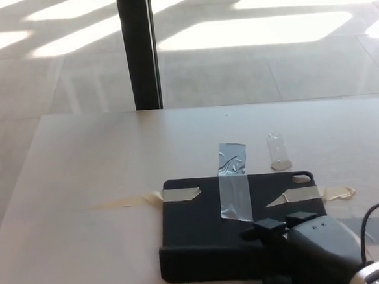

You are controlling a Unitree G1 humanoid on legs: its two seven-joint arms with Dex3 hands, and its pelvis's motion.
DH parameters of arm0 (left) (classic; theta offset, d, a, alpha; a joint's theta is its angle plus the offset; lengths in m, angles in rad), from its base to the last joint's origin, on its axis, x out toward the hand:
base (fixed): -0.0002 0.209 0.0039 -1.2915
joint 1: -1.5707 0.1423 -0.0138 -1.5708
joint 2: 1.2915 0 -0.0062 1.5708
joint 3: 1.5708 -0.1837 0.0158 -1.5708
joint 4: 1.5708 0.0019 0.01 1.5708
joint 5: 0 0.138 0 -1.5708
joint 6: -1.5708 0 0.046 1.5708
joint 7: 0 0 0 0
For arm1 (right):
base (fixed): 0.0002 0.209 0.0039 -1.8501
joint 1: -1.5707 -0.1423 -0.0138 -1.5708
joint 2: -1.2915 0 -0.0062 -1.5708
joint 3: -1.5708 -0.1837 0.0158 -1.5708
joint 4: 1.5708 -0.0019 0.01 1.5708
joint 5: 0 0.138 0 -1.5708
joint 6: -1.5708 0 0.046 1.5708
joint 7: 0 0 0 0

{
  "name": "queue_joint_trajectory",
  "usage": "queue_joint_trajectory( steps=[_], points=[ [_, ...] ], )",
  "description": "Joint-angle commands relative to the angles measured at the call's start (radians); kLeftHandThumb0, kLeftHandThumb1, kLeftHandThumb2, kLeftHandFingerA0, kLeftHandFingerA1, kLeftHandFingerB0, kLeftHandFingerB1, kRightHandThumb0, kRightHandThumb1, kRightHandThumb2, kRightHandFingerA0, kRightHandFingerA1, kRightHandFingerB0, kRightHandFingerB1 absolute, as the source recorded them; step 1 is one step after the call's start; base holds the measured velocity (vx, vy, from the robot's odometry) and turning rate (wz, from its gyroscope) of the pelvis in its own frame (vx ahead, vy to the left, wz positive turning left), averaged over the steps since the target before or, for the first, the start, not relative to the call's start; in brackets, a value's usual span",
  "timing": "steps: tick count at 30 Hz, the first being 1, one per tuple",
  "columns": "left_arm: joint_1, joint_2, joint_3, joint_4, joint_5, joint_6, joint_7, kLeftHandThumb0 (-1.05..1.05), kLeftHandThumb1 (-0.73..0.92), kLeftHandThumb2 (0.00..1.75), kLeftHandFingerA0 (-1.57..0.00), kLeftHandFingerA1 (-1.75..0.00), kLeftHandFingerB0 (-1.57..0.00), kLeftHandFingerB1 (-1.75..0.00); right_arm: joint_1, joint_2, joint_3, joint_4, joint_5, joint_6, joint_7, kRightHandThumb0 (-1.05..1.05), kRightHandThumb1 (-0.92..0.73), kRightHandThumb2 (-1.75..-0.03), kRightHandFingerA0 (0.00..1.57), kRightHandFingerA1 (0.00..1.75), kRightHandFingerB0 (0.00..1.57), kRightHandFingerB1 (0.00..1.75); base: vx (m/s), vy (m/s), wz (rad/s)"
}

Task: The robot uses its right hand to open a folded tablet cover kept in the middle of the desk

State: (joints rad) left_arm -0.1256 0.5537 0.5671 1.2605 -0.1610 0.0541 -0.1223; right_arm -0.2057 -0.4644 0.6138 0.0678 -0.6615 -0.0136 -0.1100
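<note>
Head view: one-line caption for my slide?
Right robot hand rests on the near edge of the taped-down black tablet cover on the desk.

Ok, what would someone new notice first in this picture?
A black tablet cover lies at the desk's near middle, fastened down with a silver-grey tape strip and beige tape pieces. The robot's black right hand rests on its near right corner. Bright sunlight patches cross the floor beyond.
</note>
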Motion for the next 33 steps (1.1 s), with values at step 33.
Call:
queue_joint_trajectory(
  steps=[33],
  points=[
    [-0.049, 0.067, 0.014, 0.013, -0.055, 0.037, 0.001, -0.87, 0.92, 0.76, -0.75, -0.77, -0.49, -0.65, 0.847, 0.101, -0.294, -0.445, 0.405, 0.039, 0.112, -0.85, -0.92, -0.72, 0.77, 0.72, 0.42, 0.39, 0.0, 0.0, 0.0]
  ],
)
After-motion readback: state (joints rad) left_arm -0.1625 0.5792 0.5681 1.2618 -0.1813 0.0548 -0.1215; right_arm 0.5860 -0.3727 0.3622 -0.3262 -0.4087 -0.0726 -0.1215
